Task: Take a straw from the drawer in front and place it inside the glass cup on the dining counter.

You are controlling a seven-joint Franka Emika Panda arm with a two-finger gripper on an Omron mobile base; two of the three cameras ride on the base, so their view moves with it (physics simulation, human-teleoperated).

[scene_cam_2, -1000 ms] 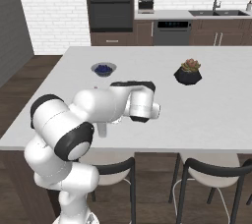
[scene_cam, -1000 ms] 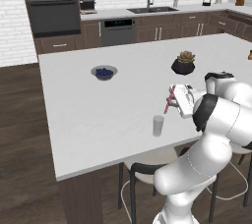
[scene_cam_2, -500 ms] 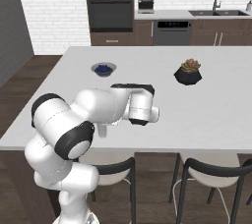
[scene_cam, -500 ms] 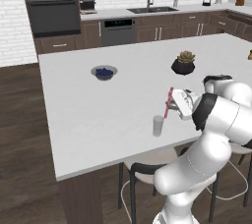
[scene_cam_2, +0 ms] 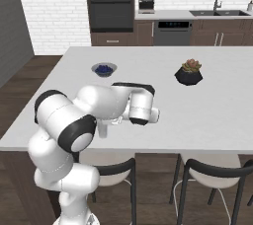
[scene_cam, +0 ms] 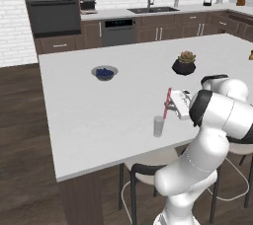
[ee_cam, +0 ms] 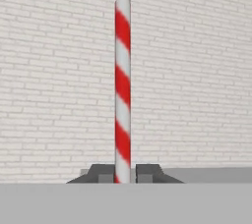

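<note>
**Supervisor:** Report what your right base camera gives you.

**Operator:** I see the white arm [scene_cam_2: 106,103] folded across the lower left of the frame, over the near edge of the dining counter [scene_cam_2: 217,105]. The glass cup [scene_cam_2: 103,129] stands just under the forearm, partly hidden.

**Supervisor:** Other items on the counter?

**Operator:** I note a grey bowl [scene_cam_2: 104,68] with blue contents at upper centre-left, and a dark potted plant [scene_cam_2: 188,72] at centre-right, well apart. Two stools [scene_cam_2: 212,179] sit along the bottom edge.

The white arm folds sharply at its dark elbow, the forearm running level and the hand turned sideways. The gripper [scene_cam: 170,103] (jaws pinched nearly together) clamps the straw [ee_cam: 122,90] between its two dark fingertips [ee_cam: 106,174], near the straw's middle.
</note>
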